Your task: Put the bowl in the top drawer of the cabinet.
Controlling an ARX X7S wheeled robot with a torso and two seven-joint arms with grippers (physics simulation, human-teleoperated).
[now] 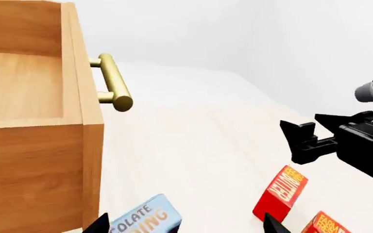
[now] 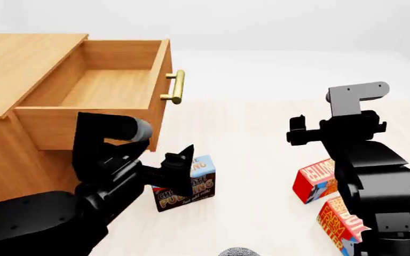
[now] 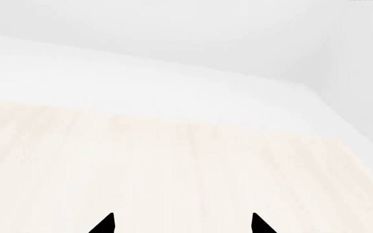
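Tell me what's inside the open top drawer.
The top drawer stands pulled out of the cabinet, and the head view shows only bare wood inside. No bowl shows there. Its front wall hides the strip of floor just behind it.

My arms are matte black, blocky and angular; my right gripper point(image 2: 299, 130) carries a grey bracket at twelve o'clock, my left gripper point(image 2: 180, 165) perhaps a grey cylindrical joint behind it

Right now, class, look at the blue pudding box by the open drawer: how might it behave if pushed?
The pudding box stands on a narrow face, so a high push would probably tip it. It looks like stiff card, likely light, and should slide on the smooth table.
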